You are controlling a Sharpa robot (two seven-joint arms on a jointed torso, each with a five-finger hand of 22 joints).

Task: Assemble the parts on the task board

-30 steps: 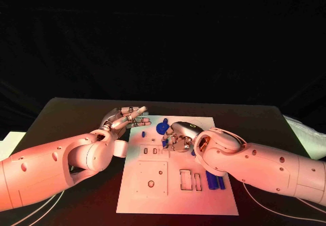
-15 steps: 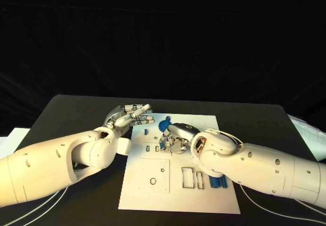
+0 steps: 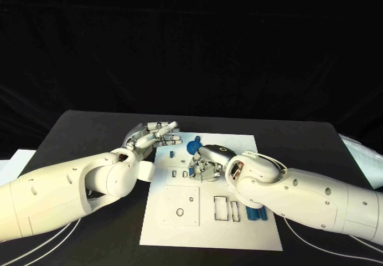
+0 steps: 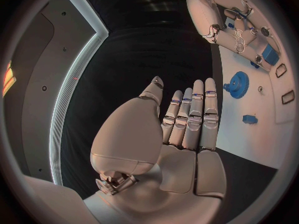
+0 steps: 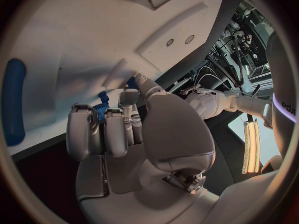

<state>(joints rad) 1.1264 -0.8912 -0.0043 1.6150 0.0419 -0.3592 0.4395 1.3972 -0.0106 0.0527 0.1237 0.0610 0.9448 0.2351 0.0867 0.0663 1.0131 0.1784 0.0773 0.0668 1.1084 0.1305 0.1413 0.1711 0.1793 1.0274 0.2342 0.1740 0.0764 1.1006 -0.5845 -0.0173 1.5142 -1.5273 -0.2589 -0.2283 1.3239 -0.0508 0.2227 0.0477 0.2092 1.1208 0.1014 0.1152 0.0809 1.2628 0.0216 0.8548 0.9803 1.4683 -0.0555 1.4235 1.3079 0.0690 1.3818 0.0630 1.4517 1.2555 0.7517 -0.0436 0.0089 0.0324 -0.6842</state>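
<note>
The head view looks obliquely down on the table [image 3: 79, 133], the task board [image 3: 209, 227] at lower centre. Each wrist view sits close behind its own hand, facing along the fingers [image 4: 193, 117]. All three views share the task board [image 4: 261, 109] [image 5: 74, 45].

The task board [image 3: 209, 230] lies in the middle of the table [image 3: 88, 130]. The left hand [image 3: 151, 136] hovers at the board's far left corner, fingers spread — the right hand [image 3: 206, 163] sits over its far middle, just beside a gear-shaped part [image 3: 191, 148]. Two long parts [image 3: 255, 213] lie at the board's right edge, nearer the robot
</note>
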